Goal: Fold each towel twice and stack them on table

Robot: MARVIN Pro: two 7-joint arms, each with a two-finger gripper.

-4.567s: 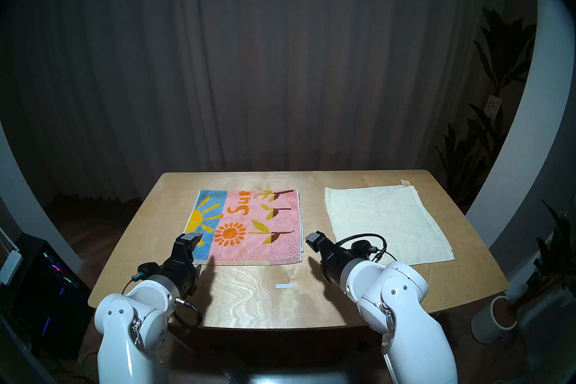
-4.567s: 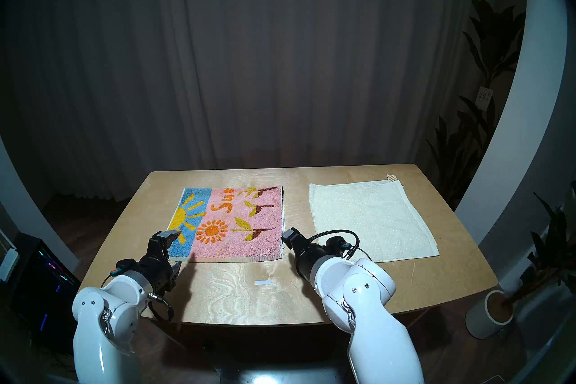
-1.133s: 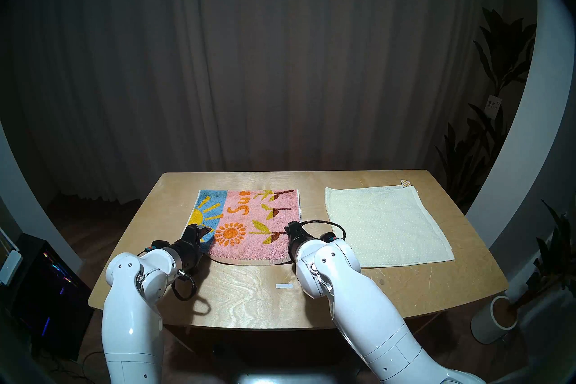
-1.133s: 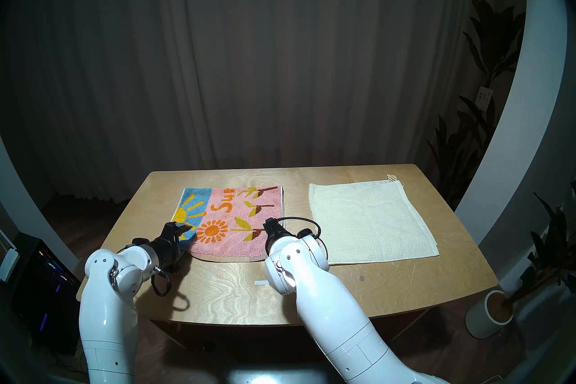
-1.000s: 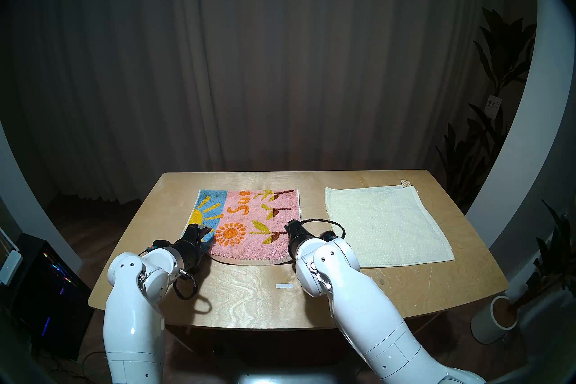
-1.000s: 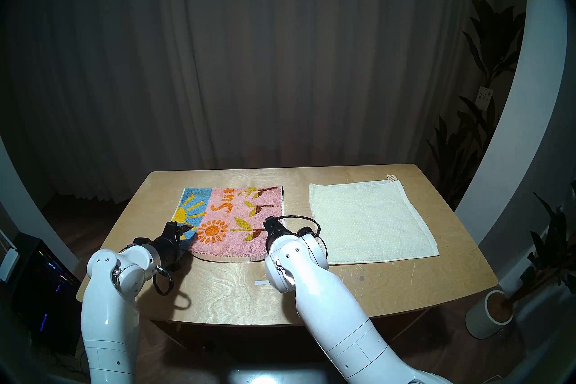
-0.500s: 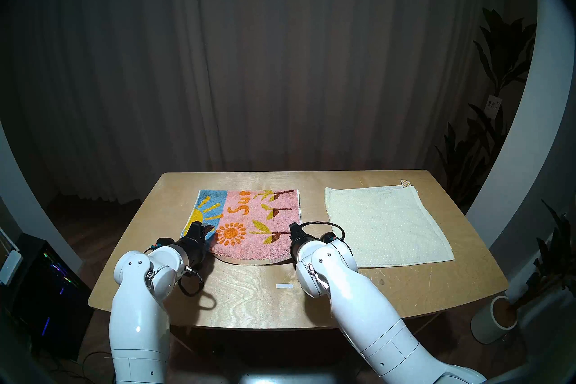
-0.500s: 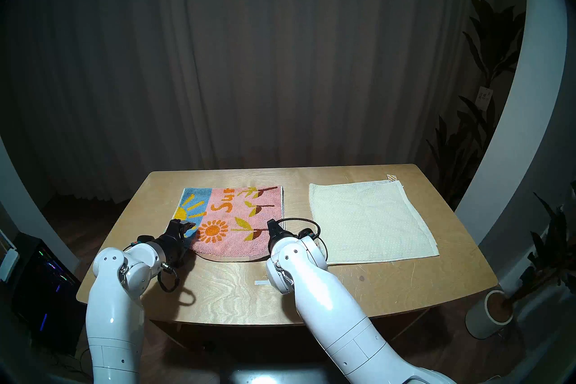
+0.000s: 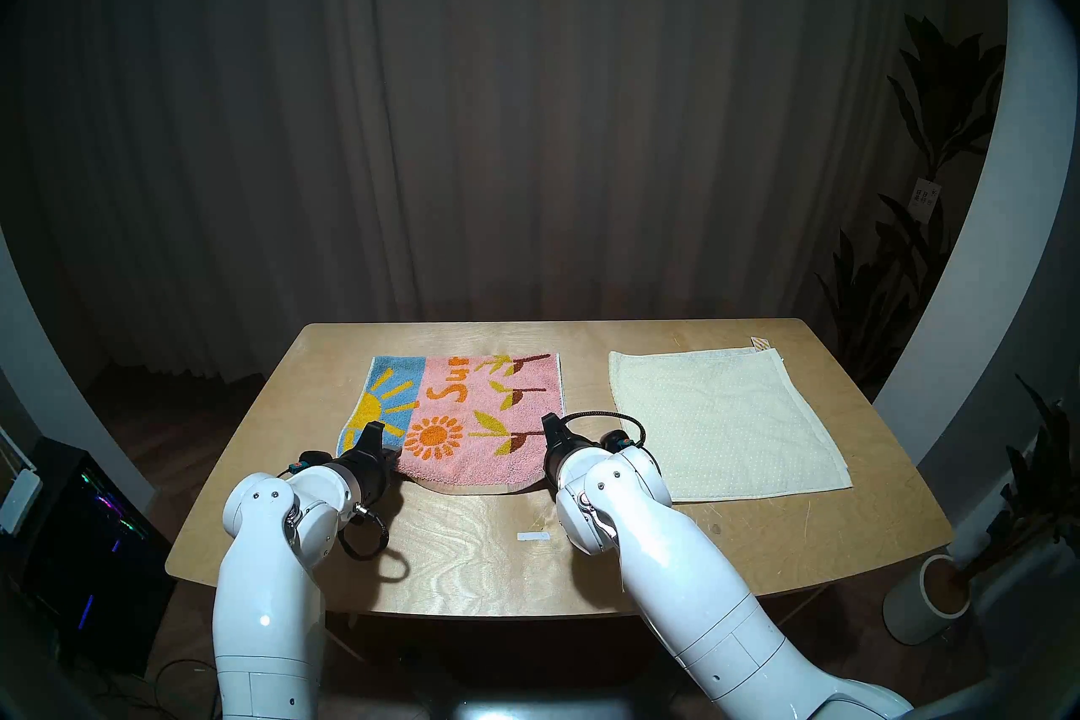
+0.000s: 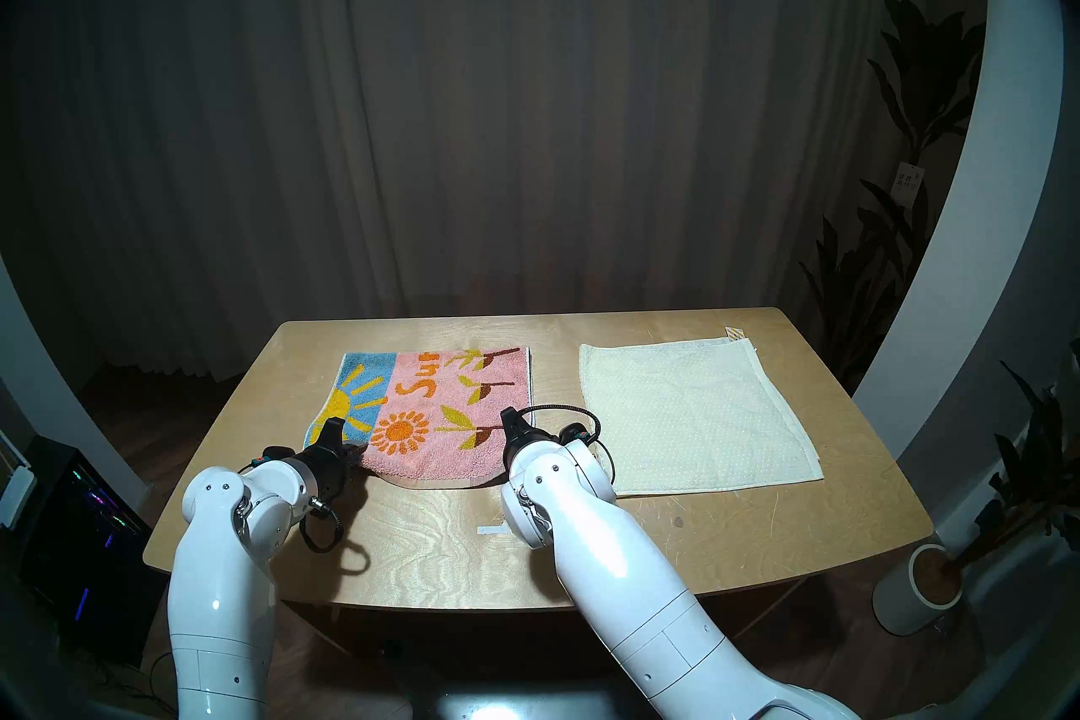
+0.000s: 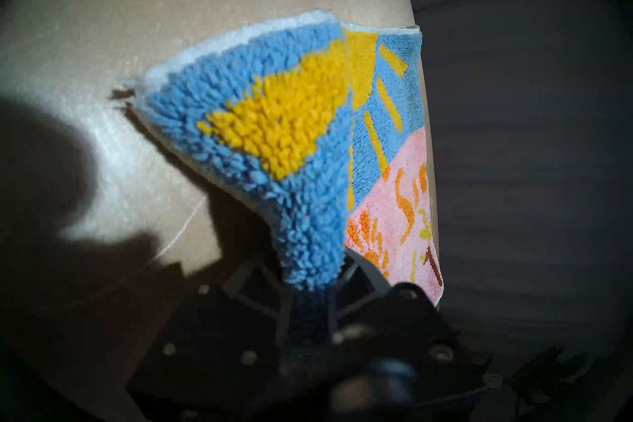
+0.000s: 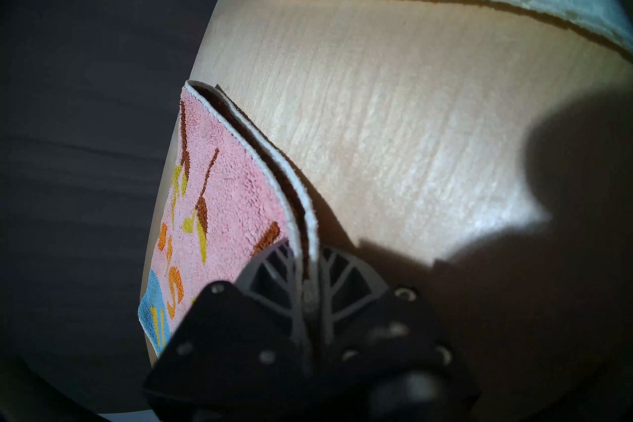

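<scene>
I am a two-armed robot at a light plywood table [image 9: 467,555]. On it lie two towels side by side. The patterned towel [image 9: 467,409], pink and blue with orange-yellow suns and leaves, is on my left half of the table; the cream towel [image 9: 724,421], plain with tiny dots, lies flat on my right, apart from it. My left gripper [image 11: 313,284] is closed tight on the patterned towel's near left corner, blue pile bunched between its jaws. My right gripper [image 12: 306,260] is closing on the near right corner, two white-edged layers between its jaws. The near edge between my grippers hangs raised off the wood, casting a shadow. The towel's far part lies flat.
</scene>
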